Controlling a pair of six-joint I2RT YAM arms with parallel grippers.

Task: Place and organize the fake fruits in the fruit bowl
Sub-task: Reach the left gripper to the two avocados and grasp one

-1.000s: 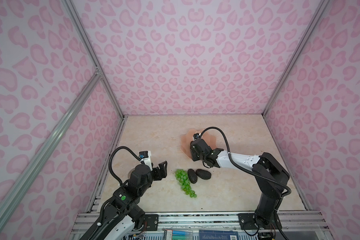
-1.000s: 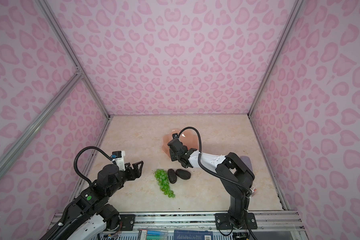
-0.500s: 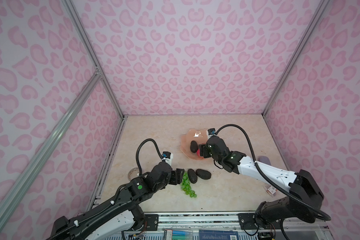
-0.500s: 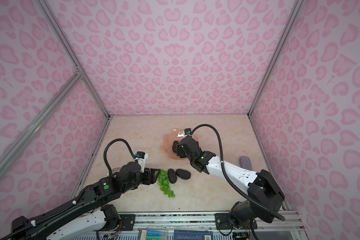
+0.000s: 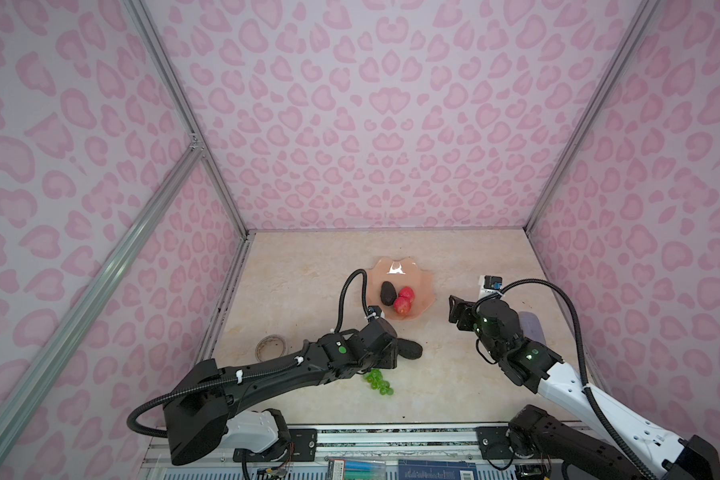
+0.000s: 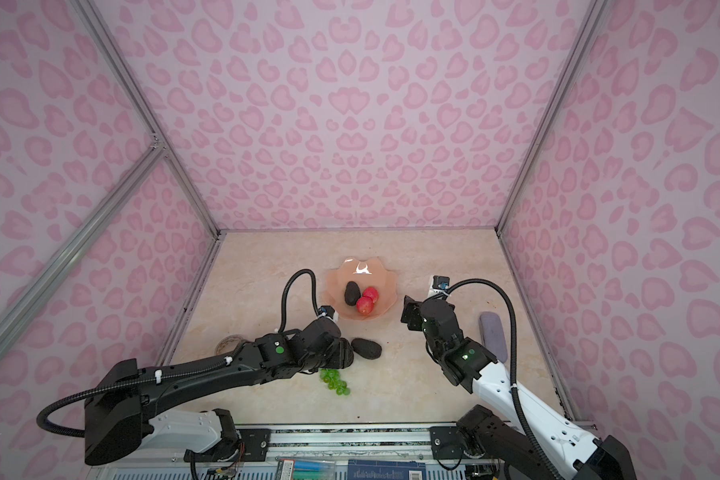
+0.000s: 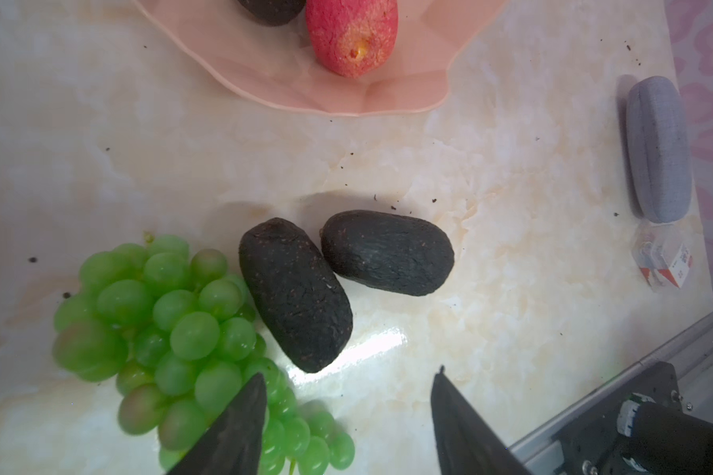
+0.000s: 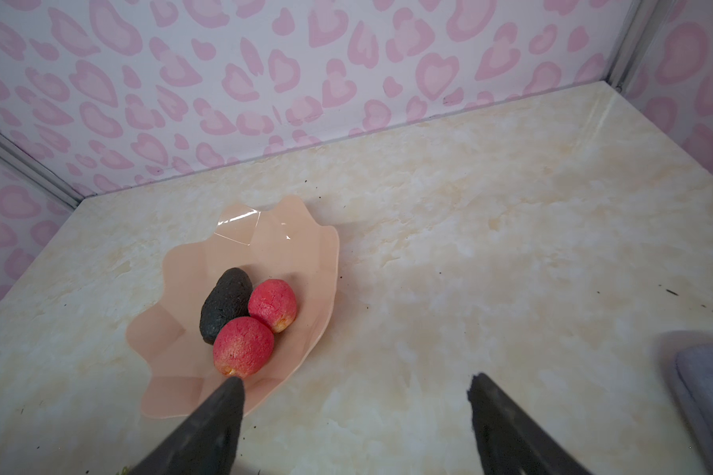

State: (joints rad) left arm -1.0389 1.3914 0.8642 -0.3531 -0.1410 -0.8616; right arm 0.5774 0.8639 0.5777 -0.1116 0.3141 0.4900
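Observation:
The peach-pink fruit bowl (image 5: 425, 286) (image 6: 385, 282) holds one black avocado (image 5: 387, 293) and two red apples (image 5: 406, 293) (image 5: 402, 306). Two more black avocados (image 7: 295, 294) (image 7: 387, 253) lie side by side on the table, next to the green grapes (image 7: 173, 329) (image 5: 378, 380). My left gripper (image 7: 348, 386) hovers open just short of the nearer avocado, with one finger over the grapes and nothing between its fingers. In the top left view its wrist hides that avocado. My right gripper (image 8: 355, 390) (image 5: 458, 311) stands open and empty to the right of the bowl.
A beige tape roll (image 5: 271, 347) lies at the left by the wall. A lavender oblong object (image 5: 531, 332) (image 7: 657, 148) and a small packet (image 7: 663, 263) lie at the right wall. Pink patterned walls close in three sides.
My right gripper has drawn back to the right from over the bowl, opening, with the avocado left inside. My left arm has reached forward over the grapes and avocados, its jaws narrowing.

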